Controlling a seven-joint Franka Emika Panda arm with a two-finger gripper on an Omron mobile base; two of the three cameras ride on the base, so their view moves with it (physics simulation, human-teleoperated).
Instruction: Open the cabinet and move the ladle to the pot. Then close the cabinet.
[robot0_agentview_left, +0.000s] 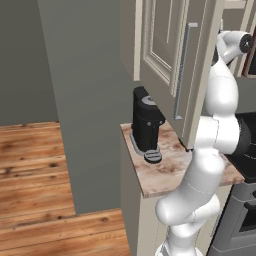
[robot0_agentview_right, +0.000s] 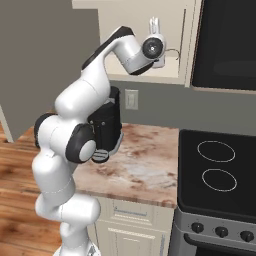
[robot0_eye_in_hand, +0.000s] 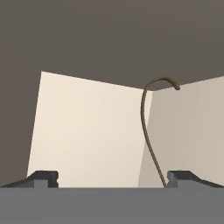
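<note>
Gripper (robot0_eye_in_hand: 112, 178): jaws wide, holding nothing, inside the open cabinet (robot0_agentview_right: 187, 45).
Ladle (robot0_eye_in_hand: 151, 131): thin hooked handle rising just inside the right fingertip.

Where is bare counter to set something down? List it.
The counter is bare from the black coffee machine across to the stove. The left end is crowded by that machine. The open gripper is up inside the cabinet.

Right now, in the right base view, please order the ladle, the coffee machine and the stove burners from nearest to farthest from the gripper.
1. Ladle: inside the open cabinet, beside the open gripper.
2. Coffee machine: on the counter below.
3. Stove burners: lower right.
</note>
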